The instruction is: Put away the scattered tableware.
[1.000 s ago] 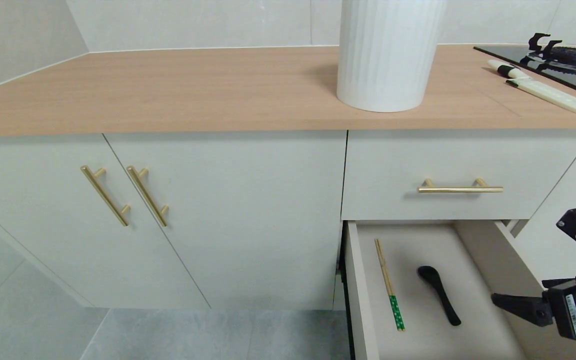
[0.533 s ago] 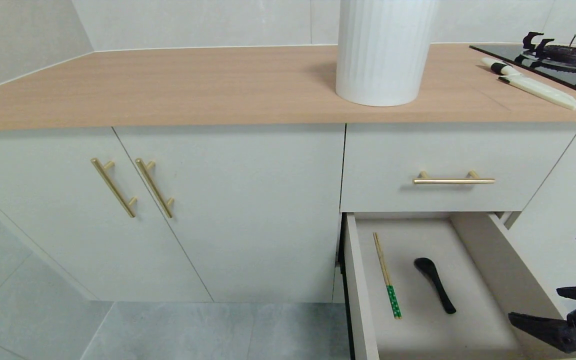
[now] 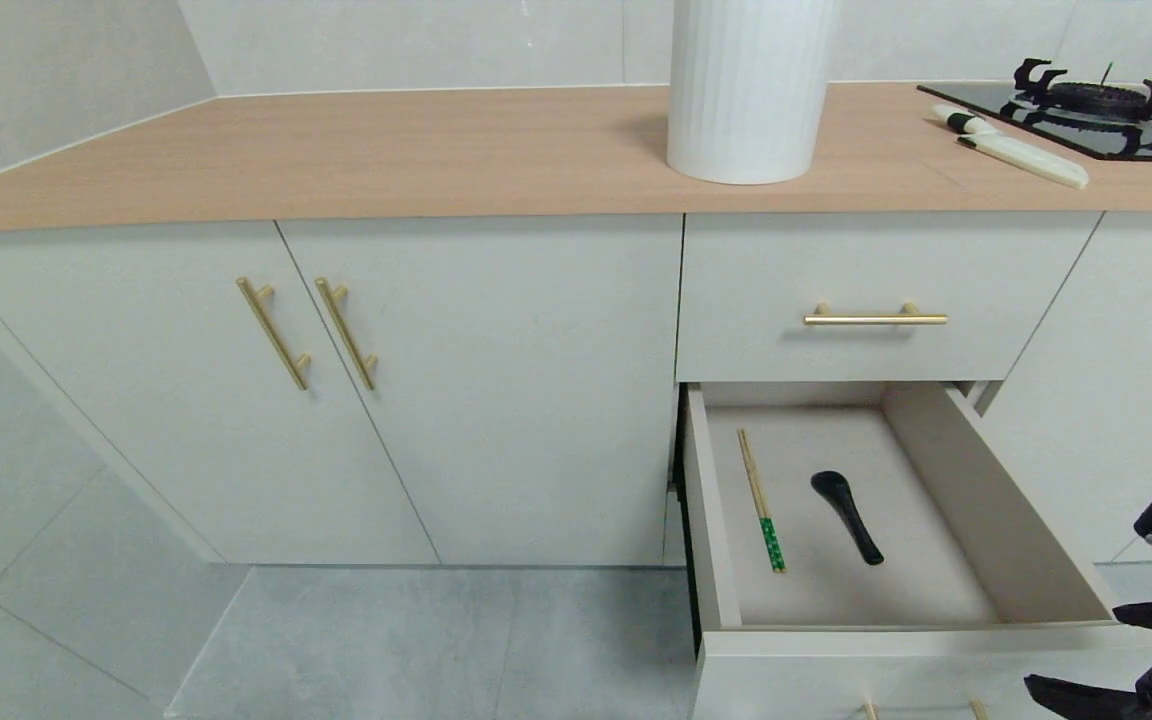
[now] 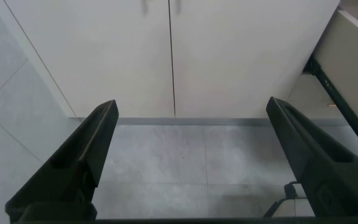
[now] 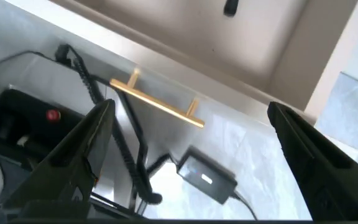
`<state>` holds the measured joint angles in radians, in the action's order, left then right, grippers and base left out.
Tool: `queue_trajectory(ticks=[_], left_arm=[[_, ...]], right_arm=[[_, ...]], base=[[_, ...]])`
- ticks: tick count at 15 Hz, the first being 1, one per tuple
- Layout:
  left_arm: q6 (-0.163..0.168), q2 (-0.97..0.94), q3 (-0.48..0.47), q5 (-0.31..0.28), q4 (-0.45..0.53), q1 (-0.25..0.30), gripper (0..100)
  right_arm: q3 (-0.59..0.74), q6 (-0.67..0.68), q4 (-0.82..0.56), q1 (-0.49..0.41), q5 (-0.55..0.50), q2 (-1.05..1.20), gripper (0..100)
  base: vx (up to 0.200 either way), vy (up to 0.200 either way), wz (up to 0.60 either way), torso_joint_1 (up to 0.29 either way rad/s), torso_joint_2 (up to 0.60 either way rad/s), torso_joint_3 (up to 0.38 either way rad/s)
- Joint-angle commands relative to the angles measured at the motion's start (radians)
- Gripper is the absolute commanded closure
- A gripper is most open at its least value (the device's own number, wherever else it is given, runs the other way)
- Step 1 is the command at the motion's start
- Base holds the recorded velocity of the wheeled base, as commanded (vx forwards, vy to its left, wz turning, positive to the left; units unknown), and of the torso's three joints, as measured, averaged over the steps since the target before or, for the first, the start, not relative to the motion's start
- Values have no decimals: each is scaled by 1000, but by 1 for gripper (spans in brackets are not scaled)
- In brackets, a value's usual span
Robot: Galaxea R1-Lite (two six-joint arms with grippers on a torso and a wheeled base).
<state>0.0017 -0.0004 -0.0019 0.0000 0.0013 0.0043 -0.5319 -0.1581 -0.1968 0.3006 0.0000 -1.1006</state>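
Grey floor tile [image 4: 179, 168] lies below my left gripper [image 4: 191, 107], whose fingers stand wide apart with nothing between them, facing the closed cabinet doors [image 4: 166, 56]. To the left of my right gripper [image 5: 190, 109], in the pulled-out drawer [image 3: 996, 520], the green-tipped chopsticks [image 3: 761, 500] lie farther from it and the black spoon [image 3: 846, 517] nearer, apart and roughly parallel. My right gripper hangs spread open and empty near the drawer's front right corner, with the gold handle [image 5: 157, 99] ahead of it. On the wooden counter [image 3: 436, 150], well above and beyond it, stand a white ribbed container [image 3: 748, 90] and, further right, a knife [image 3: 1011, 158] by the hob [image 3: 1086, 105].
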Motion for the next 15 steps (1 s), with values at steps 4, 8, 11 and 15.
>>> queue_trajectory(ticks=[4,8,11,15], left_arm=[[0,0,0,0,0,0,0],[0,0,0,0,0,0,0],[0,0,0,0,0,0,0],[0,0,0,0,0,0,0]], right_arm=[[35,-24,-12,20,28,-117,0],[47,-28,-10,71,0,-176,0],[36,6,0,71,-6,-229,0],[-33,181,27,71,-51,-298,0]], base=[[0,0,0,0,0,0],[0,0,0,0,0,0],[0,0,0,0,0,0],[0,0,0,0,0,0]])
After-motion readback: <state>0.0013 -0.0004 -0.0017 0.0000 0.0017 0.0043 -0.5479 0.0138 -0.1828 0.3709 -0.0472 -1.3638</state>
